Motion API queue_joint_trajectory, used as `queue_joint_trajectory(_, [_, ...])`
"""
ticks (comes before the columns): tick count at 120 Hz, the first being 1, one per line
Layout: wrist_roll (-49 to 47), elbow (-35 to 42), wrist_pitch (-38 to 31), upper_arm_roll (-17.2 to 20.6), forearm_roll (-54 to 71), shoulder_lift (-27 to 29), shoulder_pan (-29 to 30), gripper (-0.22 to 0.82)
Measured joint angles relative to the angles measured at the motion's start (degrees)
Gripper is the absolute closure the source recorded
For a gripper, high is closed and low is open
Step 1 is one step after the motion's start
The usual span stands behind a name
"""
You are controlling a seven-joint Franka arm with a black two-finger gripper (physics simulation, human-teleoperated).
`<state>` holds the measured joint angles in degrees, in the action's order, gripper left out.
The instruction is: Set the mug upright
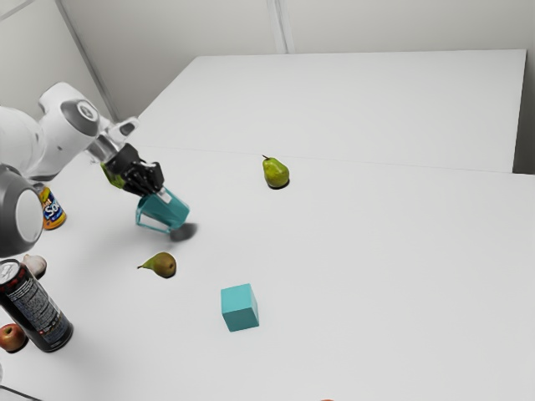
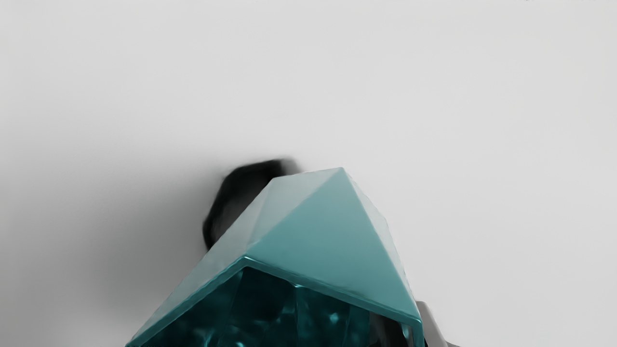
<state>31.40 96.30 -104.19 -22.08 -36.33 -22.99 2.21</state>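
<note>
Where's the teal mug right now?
In the exterior view's left half, the teal mug is held tilted in the gripper, near the brownish pear.

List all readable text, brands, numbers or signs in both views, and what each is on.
"So": large white letters on the blue part of the yellow container; any further letters are unclear.
Black can: fine light print down its side, too small to read.
Robot arm: small mark on a round joint cap, too small to read.
Wrist view: no text that I can make out.
</note>
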Motion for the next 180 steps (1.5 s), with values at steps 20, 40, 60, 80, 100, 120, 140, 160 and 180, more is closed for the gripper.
queue_joint_trajectory(20, [-10.19, 4.69, -8.26, -0.22, 10.97, 4.05, -4.69, 0.78])
queue_joint_trajectory(40, [-20.67, 9.39, -13.74, -0.88, 17.37, 6.51, -8.28, 0.78])
queue_joint_trajectory(60, [-30.17, 11.45, -16.14, -1.8, 22.96, 8.19, -10.66, 0.78])
queue_joint_trajectory(80, [-38.36, 13.45, -17.06, -2.21, 25.78, 9.43, -12.46, 0.78])
queue_joint_trajectory(100, [-44.78, 14.33, -17.4, -2.25, 27.05, 9.45, -13.28, 0.78])
queue_joint_trajectory(120, [-49.84, 14.53, -17.22, -2.25, 27.93, 9.42, -13.88, 0.78])
queue_joint_trajectory(140, [-53.79, 14.36, -17.07, -2.25, 28.99, 9.05, -14.35, 0.78])
queue_joint_trajectory(160, [-56.73, 13.9, -17.03, -2.25, 29.55, 8.63, -14.15, 0.78])
queue_joint_trajectory(180, [-58.74, 11.42, -16.99, -2.17, 29.81, 5.92, -13.56, 0.78])
